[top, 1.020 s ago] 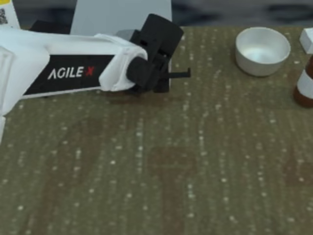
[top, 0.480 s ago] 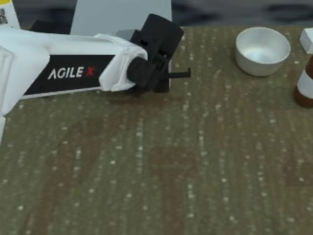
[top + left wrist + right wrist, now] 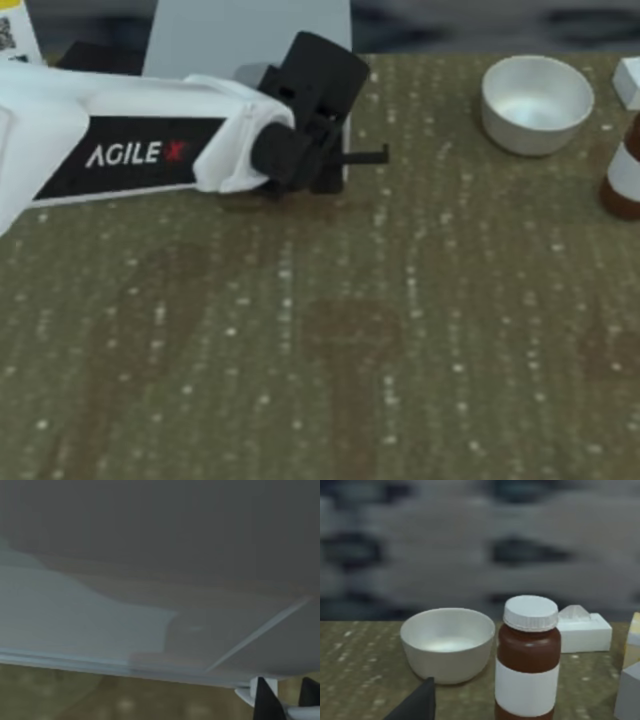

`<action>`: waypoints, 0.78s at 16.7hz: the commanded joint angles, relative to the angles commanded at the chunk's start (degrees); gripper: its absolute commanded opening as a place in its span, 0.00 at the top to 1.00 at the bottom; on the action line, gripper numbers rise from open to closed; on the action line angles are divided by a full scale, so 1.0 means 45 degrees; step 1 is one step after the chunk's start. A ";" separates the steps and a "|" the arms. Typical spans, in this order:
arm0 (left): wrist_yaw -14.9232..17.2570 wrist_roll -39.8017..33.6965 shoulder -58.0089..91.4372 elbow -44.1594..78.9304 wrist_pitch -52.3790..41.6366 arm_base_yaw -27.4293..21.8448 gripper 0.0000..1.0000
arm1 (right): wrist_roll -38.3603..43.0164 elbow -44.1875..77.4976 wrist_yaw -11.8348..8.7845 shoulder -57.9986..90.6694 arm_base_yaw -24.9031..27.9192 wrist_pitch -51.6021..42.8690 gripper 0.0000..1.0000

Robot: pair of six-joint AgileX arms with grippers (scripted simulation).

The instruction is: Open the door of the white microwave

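Observation:
The white microwave (image 3: 250,30) stands at the back left of the table, seen from above as a light-grey top. Its door (image 3: 150,580) fills the left wrist view with the grey translucent window, white frame along the edge. My left gripper (image 3: 335,165) sits at the microwave's front right corner. In the left wrist view, my left gripper (image 3: 287,700) has its dark fingers (image 3: 265,702) on either side of the door's white handle (image 3: 260,682), shut on it. My right gripper (image 3: 417,705) shows only as a dark tip in its own wrist view, out of the top view.
A white bowl (image 3: 537,103) sits at the back right, with a brown bottle (image 3: 622,175) with a white label and a white box (image 3: 628,80) at the right edge. The right wrist view shows the bowl (image 3: 447,642), the bottle (image 3: 527,660) and the box (image 3: 582,630).
My left arm and gripper have shifted slightly left. The bowl and the bottle have not moved.

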 joint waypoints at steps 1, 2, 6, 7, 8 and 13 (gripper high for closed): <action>0.0070 0.0135 -0.0110 -0.0134 0.0107 0.0010 1.00 | 0.0000 0.0000 0.0000 0.0000 0.0000 0.0000 0.00; 0.0125 0.0252 -0.0181 -0.0271 0.0178 0.0028 1.00 | 0.0000 0.0000 0.0000 0.0000 0.0000 0.0000 0.00; 0.0175 0.0345 -0.0233 -0.0390 0.0232 0.0046 1.00 | 0.0000 0.0000 0.0000 0.0000 0.0000 0.0000 0.00; 0.0175 0.0345 -0.0233 -0.0390 0.0232 0.0046 1.00 | 0.0000 0.0000 0.0000 0.0000 0.0000 0.0000 0.00; 0.0175 0.0345 -0.0233 -0.0390 0.0232 0.0046 1.00 | 0.0000 0.0000 0.0000 0.0000 0.0000 0.0000 0.00; 0.0175 0.0345 -0.0233 -0.0390 0.0232 0.0046 1.00 | 0.0000 0.0000 0.0000 0.0000 0.0000 0.0000 0.00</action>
